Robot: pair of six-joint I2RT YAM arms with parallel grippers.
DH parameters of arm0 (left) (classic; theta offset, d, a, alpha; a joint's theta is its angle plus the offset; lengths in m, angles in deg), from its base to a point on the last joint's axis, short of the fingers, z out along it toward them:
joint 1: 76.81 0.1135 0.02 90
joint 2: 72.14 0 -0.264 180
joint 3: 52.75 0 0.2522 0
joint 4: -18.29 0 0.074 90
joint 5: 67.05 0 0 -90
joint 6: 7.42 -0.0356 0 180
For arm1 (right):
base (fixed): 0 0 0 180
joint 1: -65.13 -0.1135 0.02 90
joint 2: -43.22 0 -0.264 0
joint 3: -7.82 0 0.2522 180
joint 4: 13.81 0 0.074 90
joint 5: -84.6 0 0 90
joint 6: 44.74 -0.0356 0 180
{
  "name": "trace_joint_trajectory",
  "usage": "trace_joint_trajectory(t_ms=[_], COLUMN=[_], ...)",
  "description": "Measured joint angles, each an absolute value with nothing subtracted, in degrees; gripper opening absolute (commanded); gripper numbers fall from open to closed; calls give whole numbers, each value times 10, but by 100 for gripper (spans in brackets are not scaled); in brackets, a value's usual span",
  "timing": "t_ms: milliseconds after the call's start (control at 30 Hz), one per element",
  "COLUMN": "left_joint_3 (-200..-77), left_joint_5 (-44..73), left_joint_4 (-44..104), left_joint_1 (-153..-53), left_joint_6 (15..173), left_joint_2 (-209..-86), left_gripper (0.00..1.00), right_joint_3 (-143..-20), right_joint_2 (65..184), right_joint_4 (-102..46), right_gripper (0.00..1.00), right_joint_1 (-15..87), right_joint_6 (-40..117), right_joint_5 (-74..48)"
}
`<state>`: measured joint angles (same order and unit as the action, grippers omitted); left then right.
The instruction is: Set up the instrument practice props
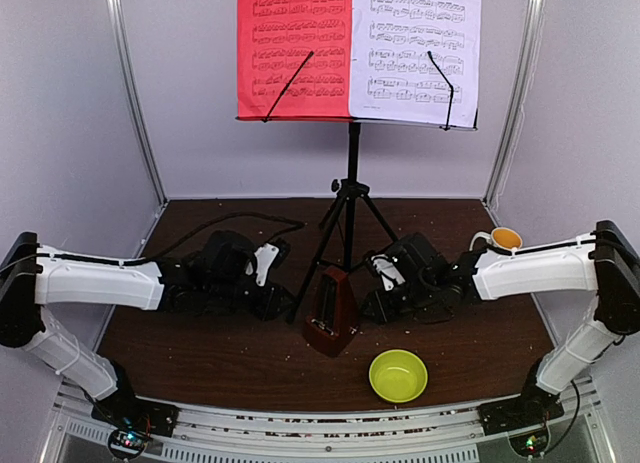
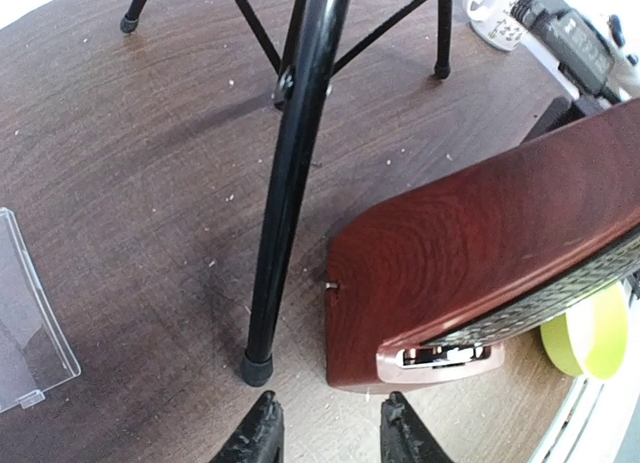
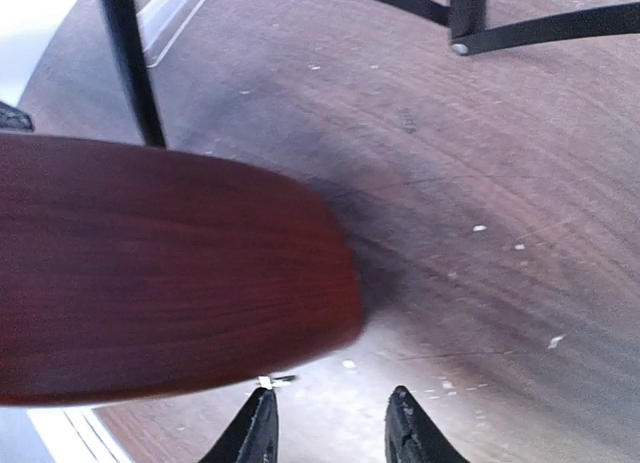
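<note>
Metronome [image 1: 331, 321] sits toward worktop [image 1: 220, 358] near edge, left end effector [image 2: 325, 423] and right end effector [image 3: 330, 418] flanking it, both fingers apart.

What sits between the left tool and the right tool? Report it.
Top view: the metronome and one music stand leg lie between the left tool and right tool.

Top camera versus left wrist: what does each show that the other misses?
Only the top view shows the red sheet and white sheet up on the music stand. Only the left wrist view shows the clear cover, lying flat on the table across a stand leg from the metronome. Both show the metronome, the tripod legs and the yellow-green bowl.
</note>
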<state>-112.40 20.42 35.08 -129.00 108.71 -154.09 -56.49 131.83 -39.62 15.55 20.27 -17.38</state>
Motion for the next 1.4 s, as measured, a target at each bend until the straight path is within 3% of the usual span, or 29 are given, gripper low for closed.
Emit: trace_joint_trajectory(t_ms=[367,833,1133,1400], left_joint_3=[-1106,-1088,-1088,-1088], left_joint_5=[222,240,241,247], left_joint_4=[352,351,352,357], left_joint_1=[-1290,-1290,-1290,-1290], left_joint_6=[1095,1108,1111,1118], left_joint_2=[-1521,-1514,-1524,-1522], left_gripper=[35,34,34,34], right_joint_3=[-600,-530,-542,-628], right_joint_2=[1331,1270,1318,1383], right_joint_4=[-399,-409,-377,-382], right_gripper=[35,34,34,34], right_joint_1=[166,158,150,152], right_joint_6=[211,169,145,147], right_joint_5=[-188,-202,-213,-211])
